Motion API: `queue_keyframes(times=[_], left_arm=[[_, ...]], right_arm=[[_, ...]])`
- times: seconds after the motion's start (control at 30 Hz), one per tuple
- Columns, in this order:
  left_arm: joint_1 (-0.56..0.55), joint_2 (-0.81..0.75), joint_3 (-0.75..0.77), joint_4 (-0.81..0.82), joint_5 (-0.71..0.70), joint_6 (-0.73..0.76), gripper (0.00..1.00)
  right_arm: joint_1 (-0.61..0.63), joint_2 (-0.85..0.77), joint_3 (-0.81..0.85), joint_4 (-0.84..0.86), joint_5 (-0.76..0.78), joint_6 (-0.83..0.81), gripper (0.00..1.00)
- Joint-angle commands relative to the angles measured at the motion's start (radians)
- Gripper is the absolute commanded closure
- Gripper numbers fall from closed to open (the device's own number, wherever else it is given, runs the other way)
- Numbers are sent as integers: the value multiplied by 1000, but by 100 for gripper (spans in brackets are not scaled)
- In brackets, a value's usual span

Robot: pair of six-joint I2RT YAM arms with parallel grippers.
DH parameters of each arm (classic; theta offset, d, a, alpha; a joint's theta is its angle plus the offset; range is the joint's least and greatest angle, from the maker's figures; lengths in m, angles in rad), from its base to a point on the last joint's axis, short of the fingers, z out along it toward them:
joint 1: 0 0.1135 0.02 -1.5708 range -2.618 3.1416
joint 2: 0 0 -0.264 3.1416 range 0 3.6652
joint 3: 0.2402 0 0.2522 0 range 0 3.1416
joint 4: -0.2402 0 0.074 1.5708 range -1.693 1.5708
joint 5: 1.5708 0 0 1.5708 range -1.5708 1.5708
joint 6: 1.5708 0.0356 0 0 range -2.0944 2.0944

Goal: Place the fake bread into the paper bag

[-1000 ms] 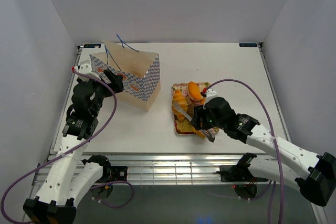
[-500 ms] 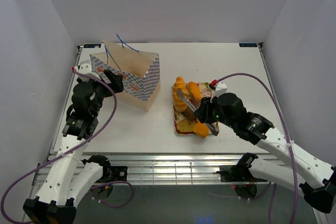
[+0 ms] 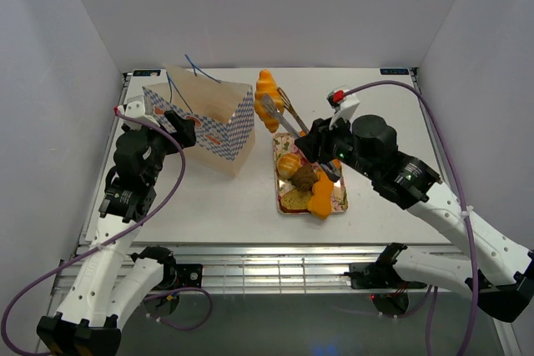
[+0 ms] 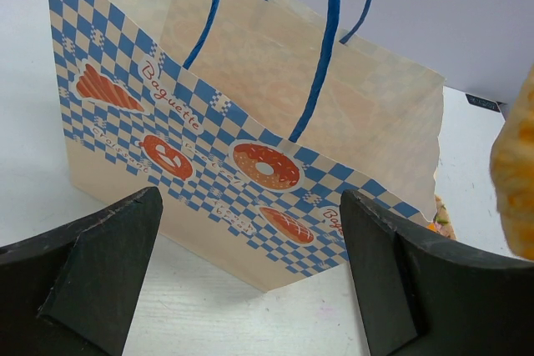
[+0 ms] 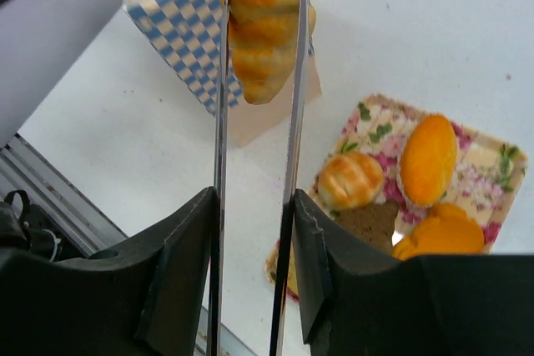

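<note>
Now, croissant [image 5: 263, 14]: pinched between the tips of the metal tongs [image 5: 220, 122], well ahead of the fingers, at 2 o'clock from the paper bag [image 3: 209, 118] in the top view.
Right gripper [image 5: 253, 202]: clenched on the tongs' two arms.
Left gripper [image 4: 248, 206]: spread wide, grasping nothing, with the bag at 3 o'clock.
Tray [image 3: 338, 202]: other bread pieces [image 3: 304, 177] lie on it, at 6 o'clock from the croissant.

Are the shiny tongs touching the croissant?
Touching. The right wrist view shows both blades of the tongs pressed against the sides of the croissant, pinching it.
</note>
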Motion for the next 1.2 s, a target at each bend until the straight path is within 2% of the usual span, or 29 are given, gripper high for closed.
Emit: queue_keyframes(times=[0.0,0.2,0.43,1.17], left_arm=[[-4,-19,-1,1,-12,-4,2],[-4,-21,-1,-2,-46,2,2],[-4,-26,-5,-2,-62,4,2],[-6,-26,-6,-2,-71,10,2]], right_arm=[[0,48,134,165,-60,-80,54],[0,168,278,243,-180,-103,54],[1,306,373,297,-362,-129,55],[3,675,631,270,-349,-229,53]])
